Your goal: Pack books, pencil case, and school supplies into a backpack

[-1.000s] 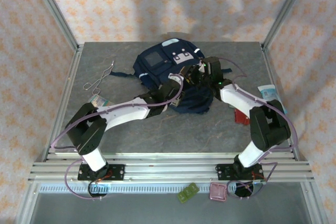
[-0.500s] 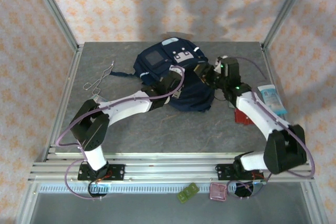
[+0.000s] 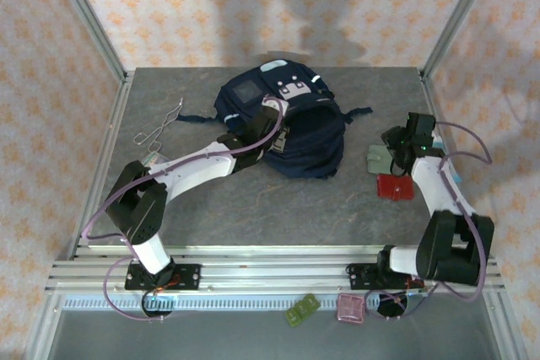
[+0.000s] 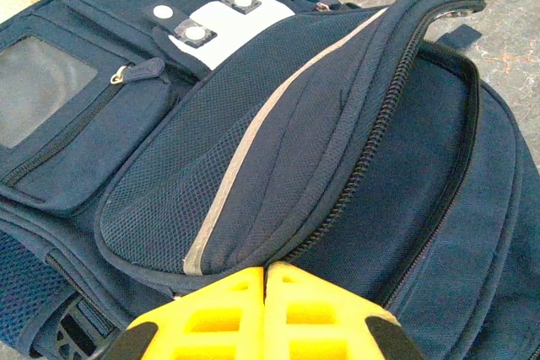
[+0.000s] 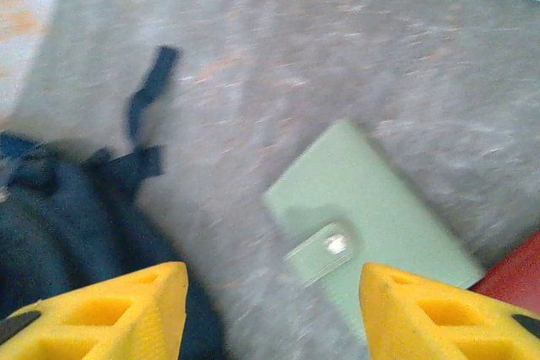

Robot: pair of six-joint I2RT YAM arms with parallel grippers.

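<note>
Backpack (image 3: 283, 124) x1 | green case (image 3: 379, 156) x1 | red case (image 3: 395, 186) x1

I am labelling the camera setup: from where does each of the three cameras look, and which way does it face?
Top external: fixed above and behind the bases, looking down on the table; the left arm and right arm show whole.
Left wrist: on the left arm, facing the lifted flap of the backpack; the left gripper shows, shut on its edge.
Right wrist: on the right arm, facing down at the green case; the right gripper shows, open.
Shared: the backpack in all three; the green case in top and right wrist.
</note>
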